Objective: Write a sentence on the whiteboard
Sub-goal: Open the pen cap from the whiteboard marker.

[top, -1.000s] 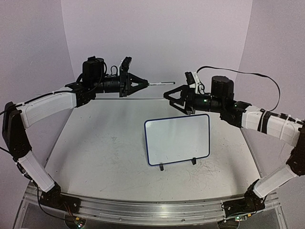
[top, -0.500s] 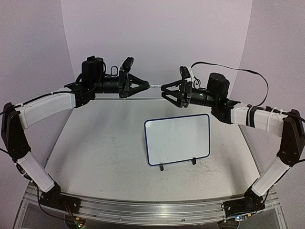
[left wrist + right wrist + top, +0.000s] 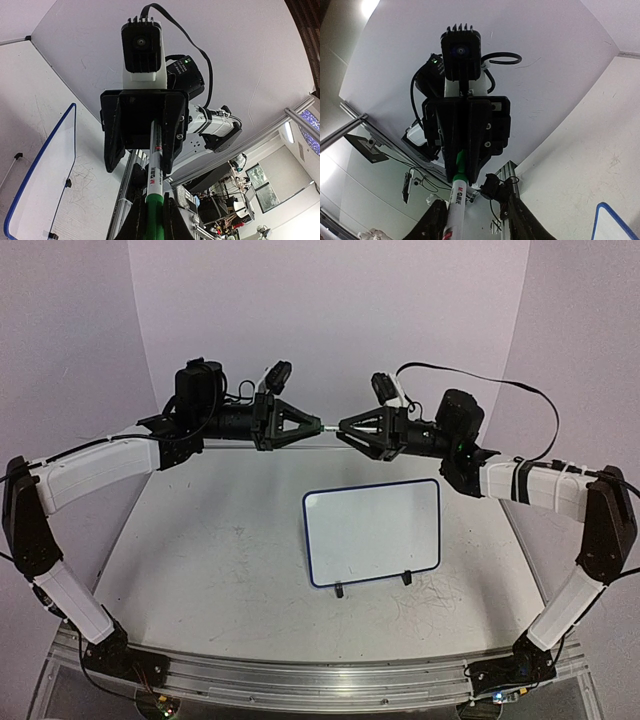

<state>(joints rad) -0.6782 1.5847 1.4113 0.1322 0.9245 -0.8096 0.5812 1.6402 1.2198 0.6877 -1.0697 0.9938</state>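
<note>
Gripping marker [image 3: 156, 172]: left hand [image 3: 315, 424] | right hand [image 3: 345, 426]: apparently open around it

Even soft light, faint shadows; wrist views fisheye-warped; ceiling lamp [image 3: 369, 7] glares.

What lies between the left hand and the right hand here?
A white-barrelled marker with a green end bridges left hand and right hand, clearest in both wrist views.
</note>
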